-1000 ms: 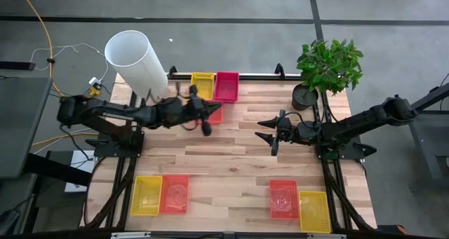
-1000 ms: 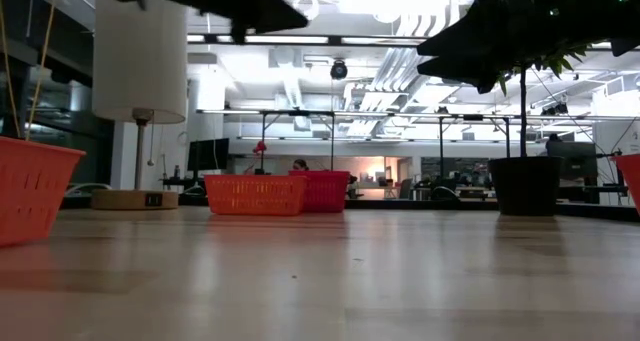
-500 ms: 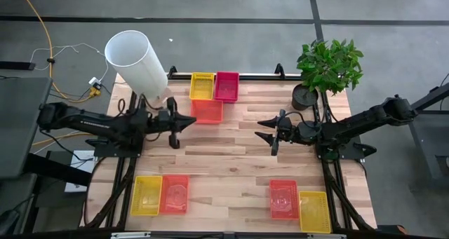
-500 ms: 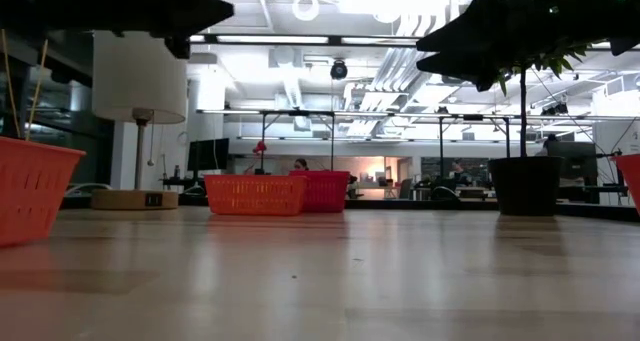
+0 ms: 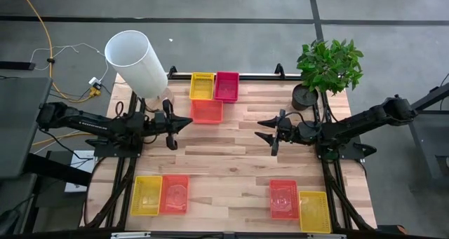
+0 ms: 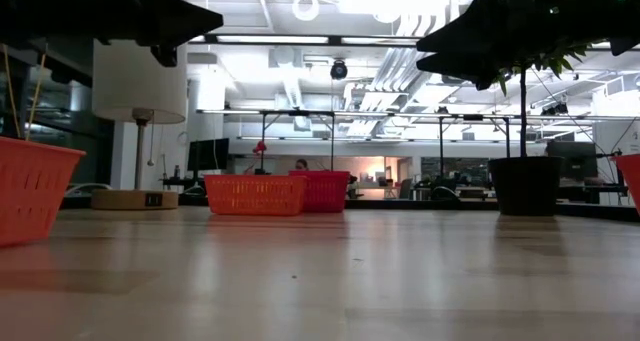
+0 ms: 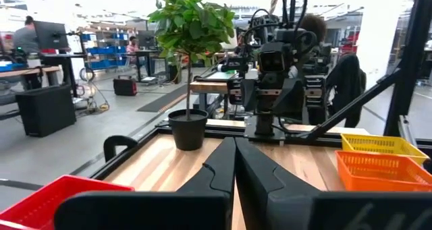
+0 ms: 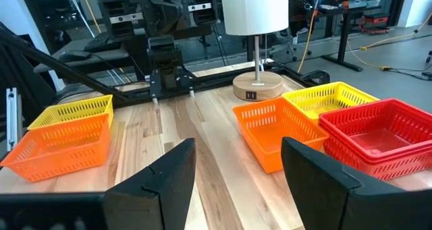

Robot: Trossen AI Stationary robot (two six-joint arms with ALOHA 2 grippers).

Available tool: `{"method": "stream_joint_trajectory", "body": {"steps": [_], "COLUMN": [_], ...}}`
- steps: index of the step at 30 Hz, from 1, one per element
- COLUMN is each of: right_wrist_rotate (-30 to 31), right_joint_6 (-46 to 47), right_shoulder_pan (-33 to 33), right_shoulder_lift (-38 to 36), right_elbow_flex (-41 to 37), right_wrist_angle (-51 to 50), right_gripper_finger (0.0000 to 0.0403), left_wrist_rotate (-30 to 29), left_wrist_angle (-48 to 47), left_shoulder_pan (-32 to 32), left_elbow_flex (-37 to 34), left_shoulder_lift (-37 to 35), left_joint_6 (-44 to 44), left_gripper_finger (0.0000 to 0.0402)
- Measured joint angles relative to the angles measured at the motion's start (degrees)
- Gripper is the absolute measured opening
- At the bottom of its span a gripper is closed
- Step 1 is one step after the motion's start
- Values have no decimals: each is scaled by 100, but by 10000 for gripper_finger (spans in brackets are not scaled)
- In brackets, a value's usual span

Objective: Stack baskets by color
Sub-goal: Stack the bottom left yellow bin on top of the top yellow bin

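- Your left gripper [image 5: 188,120] hangs over the table's left side, jaws pressed together, holding nothing.
- Your right gripper [image 5: 261,129] hovers over the right-hand middle, jaws half open, nothing between them.
- At the far edge you have 3 baskets: a yellow basket [image 5: 202,85] touching a magenta basket [image 5: 226,85], with an orange basket [image 5: 207,111] just in front.
- Near left: a yellow and orange pair [image 5: 160,195] side by side.
- Near right: an orange and yellow pair [image 5: 299,202] side by side.
- The white cylinder [image 5: 135,63] and the potted plant [image 5: 327,67] flank the far corners.
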Motion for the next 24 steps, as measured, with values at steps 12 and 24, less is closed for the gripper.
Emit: {"method": "stream_joint_trajectory", "body": {"steps": [12,24], "right_wrist_rotate": [-8,-8], "right_joint_6": [-2,-2], "right_shoulder_pan": [0,-1], "right_shoulder_lift": [0,0], "right_elbow_flex": [0,0], "right_wrist_angle": [-1,-2], "right_gripper_finger": [206,206], "left_wrist_rotate": [564,-312], "left_wrist_angle": [-770,-7044], "left_shoulder_pan": [-120,-2081], "left_elbow_flex": [317,3296], "left_shoulder_lift": [4,1063], "left_joint_6": [-128,-1444], "left_gripper_finger": [9,147]}}
